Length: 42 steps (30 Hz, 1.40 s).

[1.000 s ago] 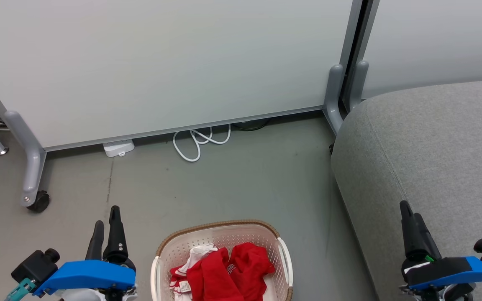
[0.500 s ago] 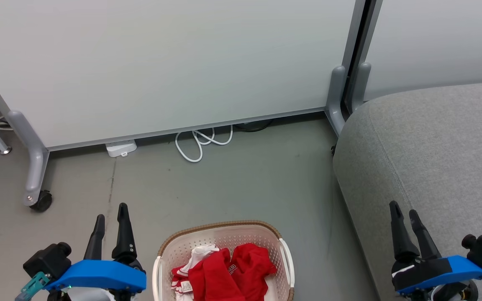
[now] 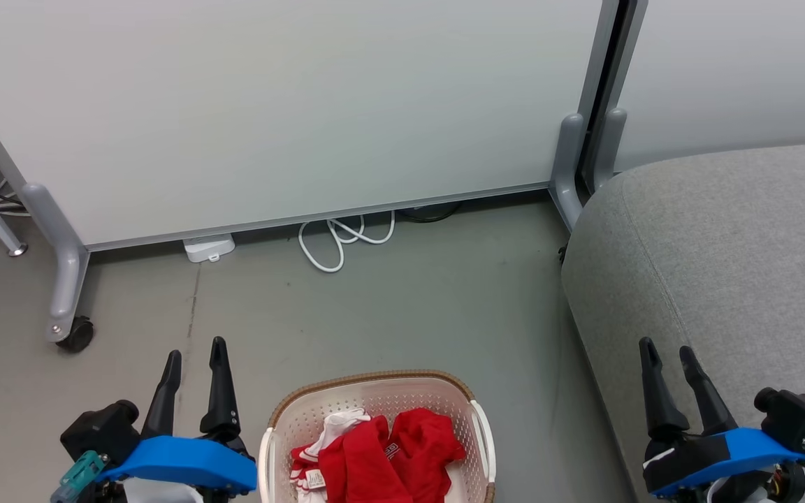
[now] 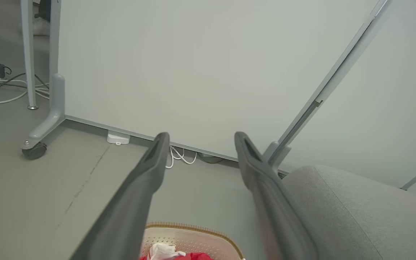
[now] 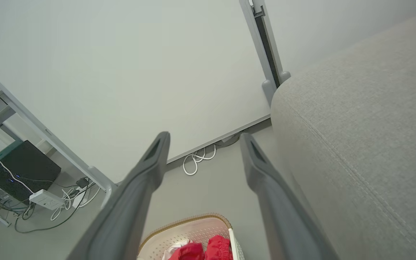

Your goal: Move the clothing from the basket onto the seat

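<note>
The cream basket with a brown rim stands on the floor at the bottom middle, and its rim also shows between my left fingers. Red clothing with white trim lies bunched inside it; a red heap shows low in the right wrist view. The grey seat fills the right side. My left gripper is open, empty, left of the basket. My right gripper is open, empty, over the seat's front edge.
A pale partition panel on grey wheeled feet closes off the back. A looped white cable and a small white box lie at its base. Bare grey floor lies between the basket and the partition.
The head view has shifted slightly. Both grippers have drawn inward toward the basket and their fingers have stayed wide open. The clothing and basket lie as before.
</note>
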Motion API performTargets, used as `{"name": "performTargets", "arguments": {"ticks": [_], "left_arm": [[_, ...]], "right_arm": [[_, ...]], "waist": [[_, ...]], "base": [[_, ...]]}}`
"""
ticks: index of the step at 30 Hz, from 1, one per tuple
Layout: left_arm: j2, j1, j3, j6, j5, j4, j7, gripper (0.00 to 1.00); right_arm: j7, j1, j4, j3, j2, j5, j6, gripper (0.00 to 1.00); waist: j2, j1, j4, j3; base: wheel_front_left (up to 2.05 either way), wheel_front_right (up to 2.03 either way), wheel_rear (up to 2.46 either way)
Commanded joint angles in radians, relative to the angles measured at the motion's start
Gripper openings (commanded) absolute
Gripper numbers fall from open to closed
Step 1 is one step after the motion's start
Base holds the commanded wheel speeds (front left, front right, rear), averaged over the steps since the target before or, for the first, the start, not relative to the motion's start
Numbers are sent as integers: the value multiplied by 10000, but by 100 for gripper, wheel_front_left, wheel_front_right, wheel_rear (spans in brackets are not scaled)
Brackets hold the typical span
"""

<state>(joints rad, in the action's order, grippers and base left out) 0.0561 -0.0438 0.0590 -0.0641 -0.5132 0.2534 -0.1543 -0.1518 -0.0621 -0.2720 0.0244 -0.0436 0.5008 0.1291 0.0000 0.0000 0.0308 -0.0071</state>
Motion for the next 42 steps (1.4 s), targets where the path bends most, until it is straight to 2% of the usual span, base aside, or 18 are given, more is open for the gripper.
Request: {"name": "performTargets", "arguments": {"ticks": [1, 20, 42], "left_arm": [[61, -173, 51, -56, 270, -40, -101, 100], [6, -194, 210, -263, 1634, 282, -542, 100], [-42, -120, 325, -165, 2951, 408, -965, 100]], "right_arm": [[-78, -168, 51, -30, -75, -281, 16, 100], [-399, -101, -58, -164, -83, -1954, 20, 100], [-720, -51, -76, -153, -90, -3476, 23, 100]], "waist": [[0, 0, 7, -8], [0, 0, 139, -163], [0, 0, 158, -192]], "base": [[0, 0, 0], [0, 0, 0], [0, 0, 0]]}}
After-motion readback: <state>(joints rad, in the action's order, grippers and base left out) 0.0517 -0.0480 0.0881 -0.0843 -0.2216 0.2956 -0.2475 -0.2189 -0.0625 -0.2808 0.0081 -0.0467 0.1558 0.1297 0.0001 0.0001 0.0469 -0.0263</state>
